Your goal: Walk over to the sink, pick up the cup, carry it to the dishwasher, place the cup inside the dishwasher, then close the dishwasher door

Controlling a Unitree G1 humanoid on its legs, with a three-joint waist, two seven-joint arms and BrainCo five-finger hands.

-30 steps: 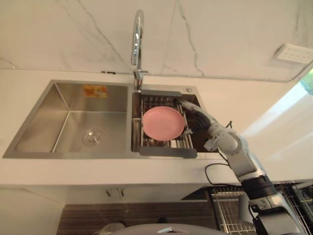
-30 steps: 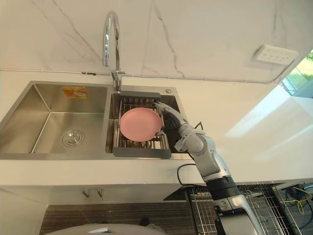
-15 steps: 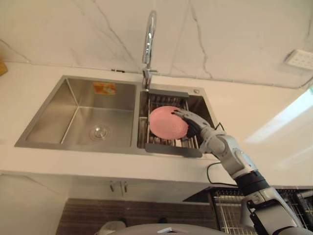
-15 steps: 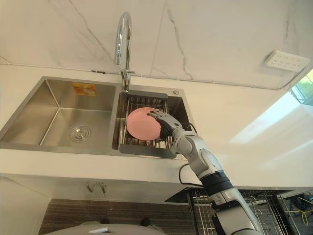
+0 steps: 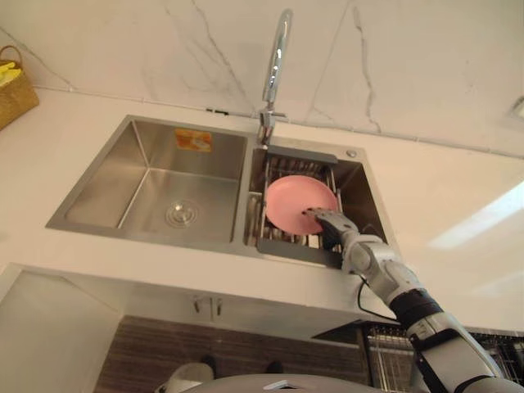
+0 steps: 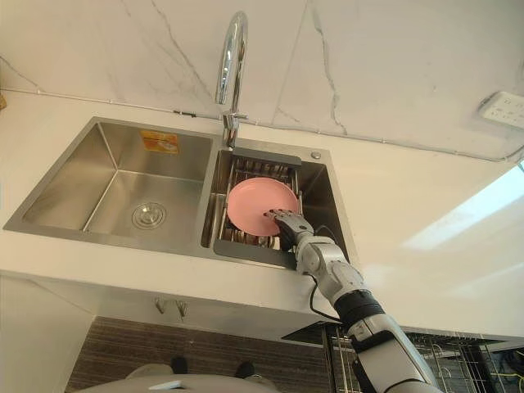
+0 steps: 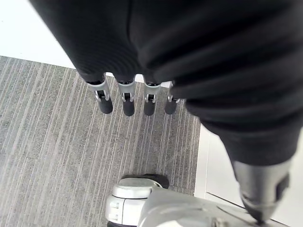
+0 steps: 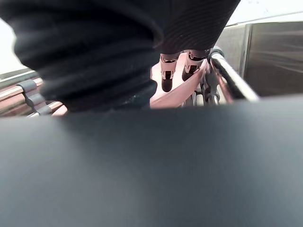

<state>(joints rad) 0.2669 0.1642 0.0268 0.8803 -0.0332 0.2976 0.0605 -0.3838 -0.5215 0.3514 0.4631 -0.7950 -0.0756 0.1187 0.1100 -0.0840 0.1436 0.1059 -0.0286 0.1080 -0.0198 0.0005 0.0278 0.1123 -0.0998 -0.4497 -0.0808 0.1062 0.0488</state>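
A round pink dish [image 5: 296, 201] leans in a dark wire drain rack [image 6: 254, 254] set in the sink's right basin. My right hand [image 6: 292, 225] reaches in from the lower right and sits at the dish's near right edge. Its fingers [image 8: 166, 80] lie straight over the pink rim [image 8: 177, 92], and the thumb is hidden. My left hand [image 7: 125, 101] hangs at my side above a grey striped floor, fingers straight and holding nothing.
A tall chrome faucet [image 5: 277, 65] stands behind the divider between the basins, and the left basin [image 5: 164, 184] holds only its drain. A wicker basket [image 5: 15, 92] sits on the counter's far left. Wire dishwasher racks [image 6: 458, 360] show below the counter at lower right.
The camera has shifted, moving the sink right in view. My right hand moved from the dish's right side, across its face, down to its near right rim.
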